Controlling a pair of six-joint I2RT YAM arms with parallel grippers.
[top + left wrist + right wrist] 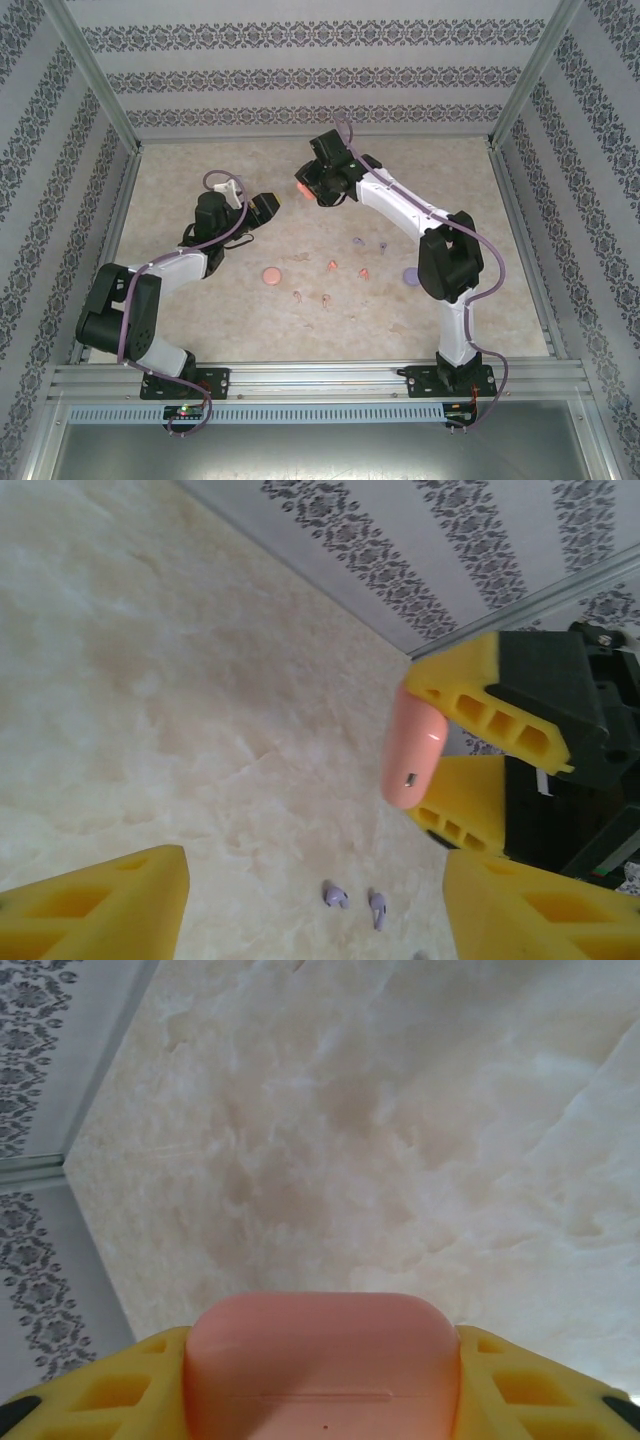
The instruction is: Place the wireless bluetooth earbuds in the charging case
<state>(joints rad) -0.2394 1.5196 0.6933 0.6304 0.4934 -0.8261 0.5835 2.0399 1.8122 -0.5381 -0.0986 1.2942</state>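
We've got the right gripper [418, 752] clamped on the coral charging case [320, 1370] mid-air at upper centre, left gripper [265, 205] open and empty just beside it, earbuds [331, 265] on the table [480, 300] below centre, so a clumsy left nudge could twist the case loose.

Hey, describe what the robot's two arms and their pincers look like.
The left arm and right arm have white links with black joint housings, and a lilac cable loops along each. The left pincer and right pincer carry blocky yellow fingers with rectangular cut-outs, on black mounts.
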